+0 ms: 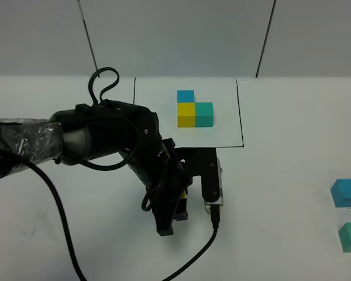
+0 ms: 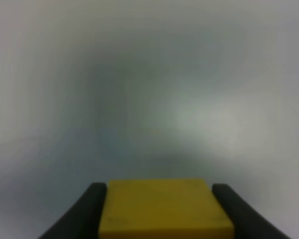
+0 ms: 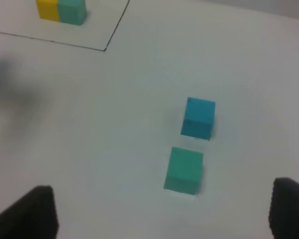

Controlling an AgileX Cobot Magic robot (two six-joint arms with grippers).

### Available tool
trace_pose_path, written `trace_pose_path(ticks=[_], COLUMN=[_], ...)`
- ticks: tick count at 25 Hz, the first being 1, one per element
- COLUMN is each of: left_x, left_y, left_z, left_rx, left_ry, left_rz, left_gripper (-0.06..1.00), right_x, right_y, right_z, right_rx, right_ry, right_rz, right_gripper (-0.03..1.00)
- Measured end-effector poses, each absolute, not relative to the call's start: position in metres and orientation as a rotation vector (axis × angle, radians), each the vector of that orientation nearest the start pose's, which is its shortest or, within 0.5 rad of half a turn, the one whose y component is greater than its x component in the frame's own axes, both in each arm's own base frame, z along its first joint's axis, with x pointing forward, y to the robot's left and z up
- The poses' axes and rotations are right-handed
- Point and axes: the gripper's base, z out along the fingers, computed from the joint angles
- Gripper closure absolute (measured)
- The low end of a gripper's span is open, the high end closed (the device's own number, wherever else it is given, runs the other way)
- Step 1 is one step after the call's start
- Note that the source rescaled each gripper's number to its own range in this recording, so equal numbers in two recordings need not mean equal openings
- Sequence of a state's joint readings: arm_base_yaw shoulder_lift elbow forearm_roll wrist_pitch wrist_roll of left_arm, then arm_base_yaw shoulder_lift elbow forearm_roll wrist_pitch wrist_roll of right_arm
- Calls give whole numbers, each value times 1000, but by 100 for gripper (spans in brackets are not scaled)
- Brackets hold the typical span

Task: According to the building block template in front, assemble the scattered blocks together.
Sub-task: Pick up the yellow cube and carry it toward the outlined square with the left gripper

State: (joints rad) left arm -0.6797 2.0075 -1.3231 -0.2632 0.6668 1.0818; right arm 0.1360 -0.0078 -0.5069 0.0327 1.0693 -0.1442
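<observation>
Left gripper (image 1: 173, 206): clenched on the yellow block (image 1: 183, 197). In the left wrist view the two dark fingers (image 2: 87, 211) press flat against opposite sides of the block, with no gap visible on either side. Behind it is only blurred grey, so I cannot tell whether the block rests on the table (image 1: 281, 187) or hangs just above it. In the high view the gripper sits near the middle of the table, just in front of the template (image 1: 194, 113) frame's front line, and most of the block is hidden by the arm.

Right gripper (image 3: 163, 211): released, jaws wide apart, holding nothing and touching nothing. It is not in the high view. Its own camera shows it above the teal-green block (image 3: 184, 170), with the blue block (image 3: 199, 118) just beyond; a narrow gap separates the two blocks.

Template: blue, yellow and teal-green cubes joined in an L inside a thin black-lined rectangle at the back of the table.

Edges and room: the blue and teal-green blocks lie close to the right edge of the high view, well apart from the left gripper. A wide stretch of bare white table lies between them. A black cable (image 1: 202, 249) trails over the table in front of the left gripper.
</observation>
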Motion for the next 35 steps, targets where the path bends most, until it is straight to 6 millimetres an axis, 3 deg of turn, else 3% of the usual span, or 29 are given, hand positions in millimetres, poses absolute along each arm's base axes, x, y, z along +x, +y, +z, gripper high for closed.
trace_pose_path(ticks=[10,35], left_x=[314,314], left_y=[-264,-264], left_z=[124,114], left_rx=[-2531,-2510], left_ry=[-2334,-2317], left_rz=[73,80], left_gripper=[86,87], right_x=[-8,-8], right_y=[2,2], right_z=[278,278], right_rx=[-287,-287], right_ry=[2018,2018], right_rz=[34,34], right_gripper=[23,23])
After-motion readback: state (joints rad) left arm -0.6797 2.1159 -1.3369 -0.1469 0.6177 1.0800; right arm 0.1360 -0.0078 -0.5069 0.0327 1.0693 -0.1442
